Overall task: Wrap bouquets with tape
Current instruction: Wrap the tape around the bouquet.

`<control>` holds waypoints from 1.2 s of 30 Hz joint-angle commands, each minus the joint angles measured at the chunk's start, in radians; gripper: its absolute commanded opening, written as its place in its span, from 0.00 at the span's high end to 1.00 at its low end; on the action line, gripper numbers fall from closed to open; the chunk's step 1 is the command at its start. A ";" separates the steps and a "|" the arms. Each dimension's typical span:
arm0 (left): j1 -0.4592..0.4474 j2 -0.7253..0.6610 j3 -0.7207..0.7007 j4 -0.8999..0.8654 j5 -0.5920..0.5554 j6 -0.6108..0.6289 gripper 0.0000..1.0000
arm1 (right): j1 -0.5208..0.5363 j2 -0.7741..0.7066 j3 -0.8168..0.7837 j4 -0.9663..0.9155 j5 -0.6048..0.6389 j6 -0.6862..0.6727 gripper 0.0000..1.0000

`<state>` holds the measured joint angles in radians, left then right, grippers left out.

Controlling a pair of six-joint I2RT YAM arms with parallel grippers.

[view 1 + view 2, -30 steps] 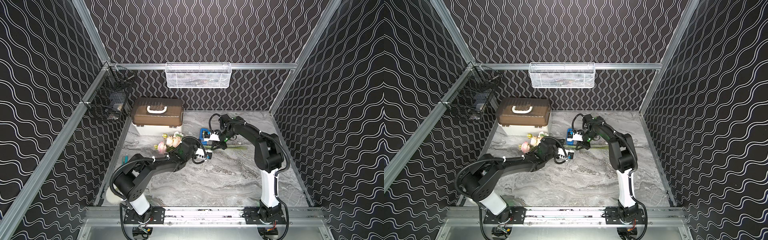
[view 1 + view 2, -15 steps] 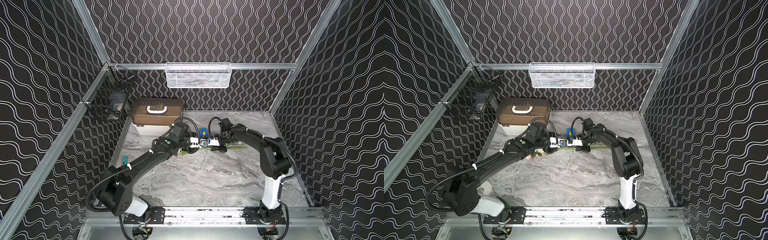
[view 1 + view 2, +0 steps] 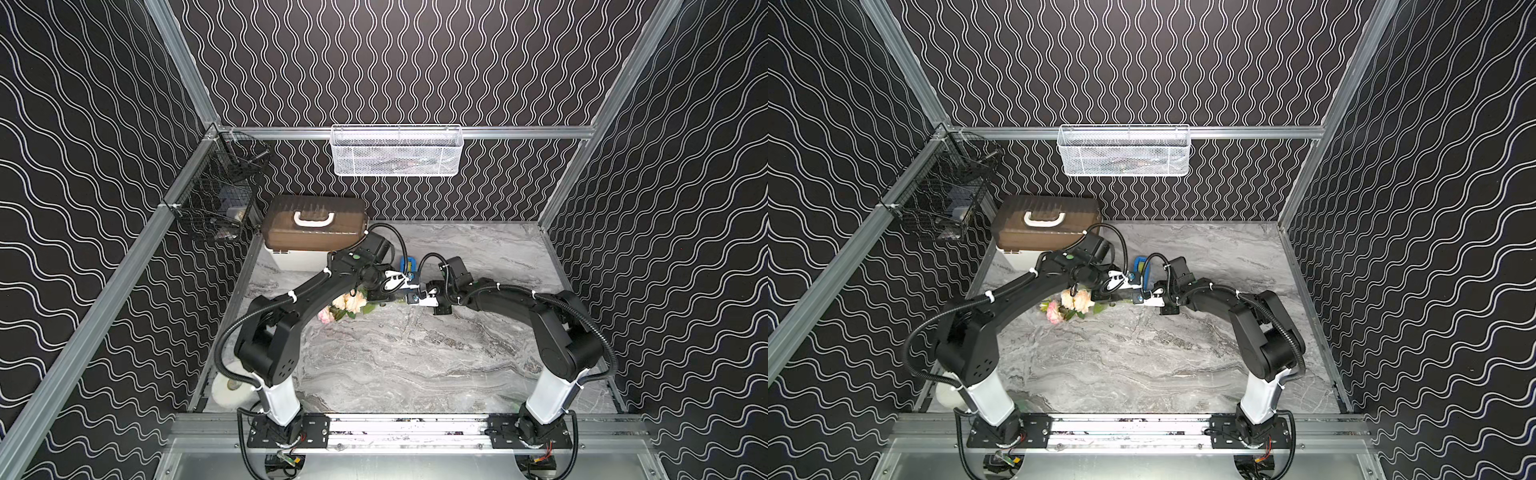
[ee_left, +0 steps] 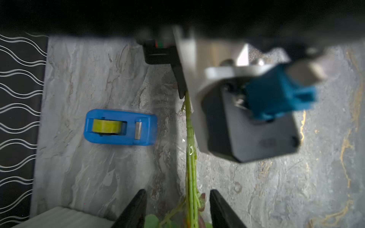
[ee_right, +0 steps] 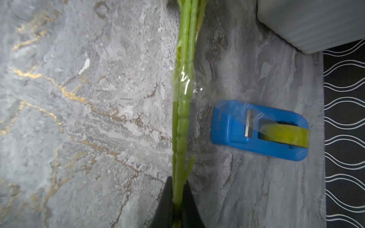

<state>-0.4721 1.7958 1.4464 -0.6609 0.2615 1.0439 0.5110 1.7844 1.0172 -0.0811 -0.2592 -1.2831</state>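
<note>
The right end effector (image 5: pixel 177 183) is pinching the bare tail end of the bouquet's (image 3: pixel 347 305) green stems, its two dark fingers closed tight on them with almost no gap. The left end effector (image 4: pixel 177 191) is hovering over the same stems nearer the blooms, its fingers standing partly apart and straddling the stems with a gap on each side, gripping nothing. The bouquet is lying flat on the marble surface (image 3: pixel 415 365), a little behind its middle. Its pink and cream blooms are pointing toward the left edge and its stems are running toward the right edge, and a shiny clear film is showing around the stems partway along. The blue tape dispenser (image 5: pixel 256 134) is sitting just beside the stems on the side toward the back edge, apart from both end effectors, with its yellowish roll facing up. In both top views the left arm (image 3: pixel 307 297) is reaching forward and inward from its base at the front edge, stretched long with its wrist bent over the blooms. The right arm (image 3: pixel 511 295) is folding at the elbow and lying low, reaching inward so that the two end effectors are nearly meeting tip to tip. Counted: one bouquet, one dispenser and two arms. One storage box (image 3: pixel 316 226) with a brown lid is standing in the back left corner, and one white roll (image 3: pixel 226 388) is lying by the front left corner. One white mesh basket (image 3: pixel 397 151) and one black wire basket (image 3: pixel 216 199) are hanging on the frame.
</note>
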 commanded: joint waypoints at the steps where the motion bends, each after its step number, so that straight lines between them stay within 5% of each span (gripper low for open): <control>1: 0.006 0.034 0.027 -0.071 -0.008 -0.045 0.42 | 0.007 -0.034 -0.062 0.235 -0.012 -0.053 1.00; 12: 0.016 0.177 0.168 -0.256 0.076 -0.013 0.43 | 0.036 -0.034 -0.236 0.623 0.031 -0.137 1.00; 27: 0.018 0.283 0.245 -0.278 0.083 -0.018 0.49 | 0.048 -0.048 -0.342 0.860 0.035 -0.199 1.00; 31: 0.019 0.301 0.261 -0.269 0.072 -0.029 0.61 | 0.051 -0.049 -0.342 0.843 0.040 -0.221 1.00; 36: 0.019 0.293 0.258 -0.244 0.088 -0.037 0.90 | 0.052 -0.034 -0.358 0.897 0.031 -0.205 1.00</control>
<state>-0.4557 2.0941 1.7016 -0.9104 0.3195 1.0023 0.5564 1.7458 0.6659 0.7250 -0.1604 -1.4845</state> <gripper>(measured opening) 0.144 0.074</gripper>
